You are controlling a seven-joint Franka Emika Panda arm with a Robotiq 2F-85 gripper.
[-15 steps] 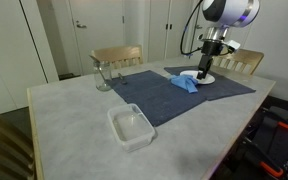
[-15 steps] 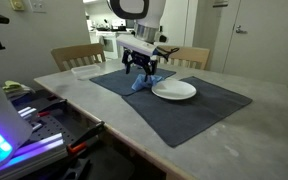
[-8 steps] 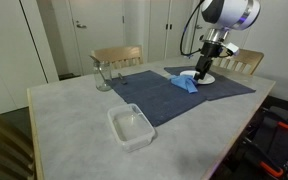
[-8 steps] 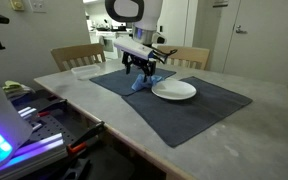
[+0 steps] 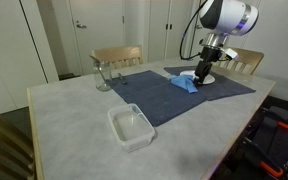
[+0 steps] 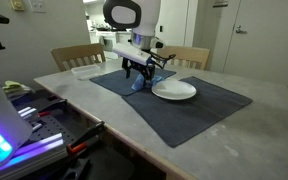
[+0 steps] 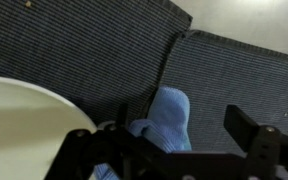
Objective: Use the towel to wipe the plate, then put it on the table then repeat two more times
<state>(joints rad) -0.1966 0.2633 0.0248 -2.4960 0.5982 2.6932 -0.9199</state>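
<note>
A blue towel [image 5: 187, 84] lies crumpled on the dark placemat [image 5: 154, 98], just beside the white plate [image 5: 207, 77]. Both exterior views show it, with the towel [image 6: 144, 81] left of the plate [image 6: 174, 91]. My gripper [image 5: 201, 68] hangs just over the towel, at the plate's edge [image 6: 139, 70]. In the wrist view the towel [image 7: 169, 115] lies between my spread fingers [image 7: 184, 132], and the plate's rim [image 7: 29, 110] shows at lower left. The jaws are open and hold nothing.
A clear plastic container [image 5: 131, 127] stands on the marble table near its front edge [image 5: 74, 130]. A glass jug [image 5: 103, 73] stands at the back. Wooden chairs [image 5: 117, 56] line the far side. Equipment with lights [image 6: 14, 130] sits beside the table.
The arm has swung slightly and the gripper has shifted a little over the towel. The towel and plate have not moved.
</note>
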